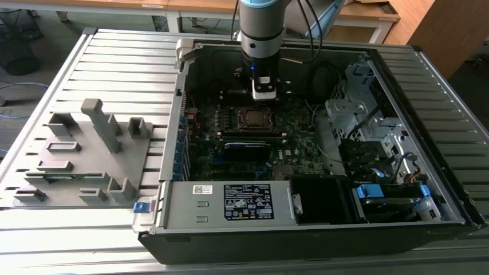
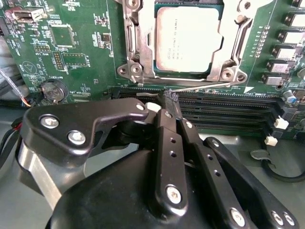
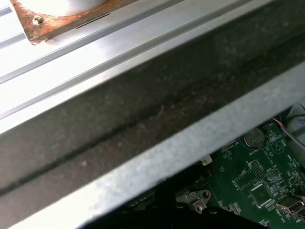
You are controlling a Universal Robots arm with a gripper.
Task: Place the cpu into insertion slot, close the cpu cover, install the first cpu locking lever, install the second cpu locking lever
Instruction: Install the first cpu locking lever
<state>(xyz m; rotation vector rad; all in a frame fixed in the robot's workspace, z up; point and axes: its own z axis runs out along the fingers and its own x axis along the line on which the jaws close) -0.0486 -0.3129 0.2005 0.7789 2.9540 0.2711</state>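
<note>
Aluminium slats of the worktable (image 1: 114, 63) carry the open black computer tower (image 1: 306, 243), lying on its side. In the exterior view the grey robot arm with its blue ring (image 1: 260, 28) reaches straight down into the case. Its gripper (image 1: 264, 97) hangs just on the far side of the insertion slot (image 1: 238, 118), the small square socket with the silvery rim, mid-board. A grey moulded parts tray (image 1: 84, 172) sits well apart on the exterior view's left. That's the lay of the land, with the socket no more than a dark square.

Over to the second wrist view, and this one tells the story! The cpu (image 2: 188, 40), a flat square chip with a dull grey face, is seated in the socket. The cpu cover (image 2: 136, 47), that thin silvery metal frame, lies down around its edges. So placing and closing look done. I'd judge we're on a locking lever, though first or second I can't say.

The black fingers (image 2: 164, 129) are pressed together. Their tips meet the end of a thin silvery wire lever (image 2: 209, 86), which runs between the socket and the long black memory slots (image 2: 228, 107). Pinched or merely nudged, I can't tell. Seating it calls for a steady push down and under its catch, I reckon.

First wrist view: bright table slats, the case's grey metal lip (image 3: 190, 138), and a corner of green motherboard (image 3: 248, 191) with its round coin cell (image 3: 254, 138). It adds the case wall that the other wrist camera leaves out.
</note>
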